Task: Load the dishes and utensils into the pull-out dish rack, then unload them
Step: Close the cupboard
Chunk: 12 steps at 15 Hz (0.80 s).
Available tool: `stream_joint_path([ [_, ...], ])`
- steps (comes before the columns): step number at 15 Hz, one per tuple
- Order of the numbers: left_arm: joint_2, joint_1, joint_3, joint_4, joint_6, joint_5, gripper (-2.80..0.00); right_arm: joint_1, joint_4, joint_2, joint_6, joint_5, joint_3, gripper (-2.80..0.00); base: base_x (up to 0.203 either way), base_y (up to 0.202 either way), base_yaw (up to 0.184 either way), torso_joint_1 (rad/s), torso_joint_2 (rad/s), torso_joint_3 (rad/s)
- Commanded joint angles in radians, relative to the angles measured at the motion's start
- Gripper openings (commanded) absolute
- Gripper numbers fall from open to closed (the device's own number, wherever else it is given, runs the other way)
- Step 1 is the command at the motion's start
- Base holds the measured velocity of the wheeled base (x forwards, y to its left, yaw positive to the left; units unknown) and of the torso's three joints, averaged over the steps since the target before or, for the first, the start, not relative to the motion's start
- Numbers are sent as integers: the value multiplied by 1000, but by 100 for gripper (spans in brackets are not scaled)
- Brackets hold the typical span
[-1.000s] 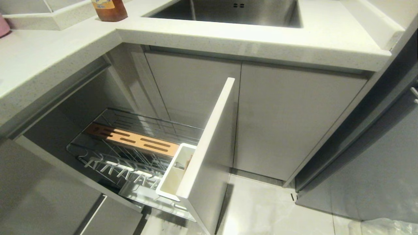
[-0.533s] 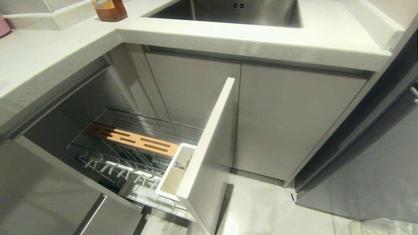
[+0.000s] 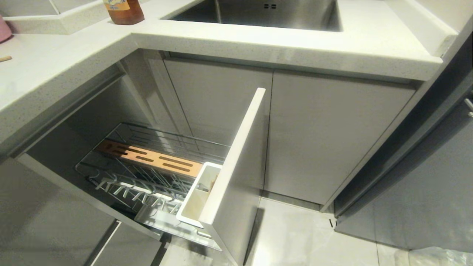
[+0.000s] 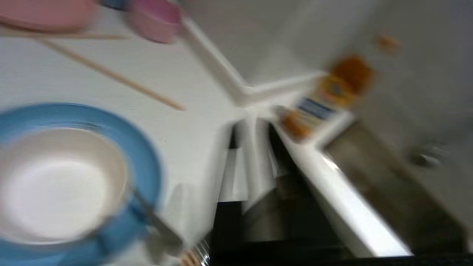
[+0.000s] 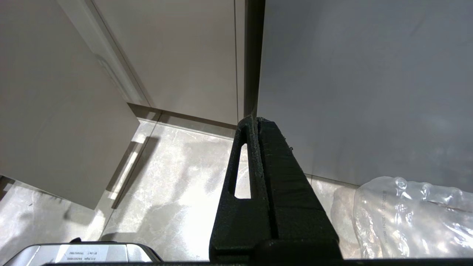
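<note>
Pull-out chrome wire dish rack point(image 3: 147, 173) is slid out below the white speckled counter point(image 3: 55, 74), left of the steel sink point(image 3: 258, 14). Its slotted light-wood strip point(image 3: 151, 157) and white plastic utensil box point(image 3: 197, 195) sit behind the pale-grey front panel point(image 3: 236, 166), and I see no dishes in it. Everything to load is on the counter to the left: 1 large round light-blue shallow plate point(image 4: 147, 162), 1 smaller cream-white round bowl point(image 4: 59, 184) sitting inside it, 1 slim grey metal spoon point(image 4: 155, 221) at the plate's edge (exact contact too blurred to tell), and 2 long thin light-wood chopsticks point(image 4: 111, 74) lying loose, apart from the plate. Not ours: 2 pink dishes point(image 4: 157, 20) at the far end and 1 amber bottle point(image 3: 123, 11). Handling, my estimate: plate and bowl are stiff, breakable and matte, so decent friction. Pinch each at the rim, bowl first since it's nested. Chopsticks are very light and will roll, so pinch them mid-length. The spoon is thin and slick, so take the handle. Left gripper is slightly open, but I can't tell whether it's opening, closing or holding still. Black right gripper point(image 5: 255, 120) is parked low over the floor tiles on the right, fingers pressed together, holding nothing.
</note>
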Motion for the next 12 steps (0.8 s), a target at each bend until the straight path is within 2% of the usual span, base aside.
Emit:
stream_joint_path([
  [1,-60,-254,19,-26,-38,6,-280,0,0,1,0,0,0,-280,0,0,0,0,0,0],
  [4,-58,-616,79,-45,-90,-16,-280,0,0,1,0,0,0,-280,0,0,0,0,0,0],
  [7,3,-947,192,-29,-112,-99,-280,0,0,1,0,0,0,-280,0,0,0,0,0,0],
  [9,101,-1148,272,-18,-119,-143,-280,0,0,1,0,0,0,-280,0,0,0,0,0,0],
  [10,187,-1207,298,-1,-120,-156,-280,0,0,1,0,0,0,-280,0,0,0,0,0,0],
  [12,325,-1262,322,57,-119,-167,-280,0,0,1,0,0,0,-280,0,0,0,0,0,0],
])
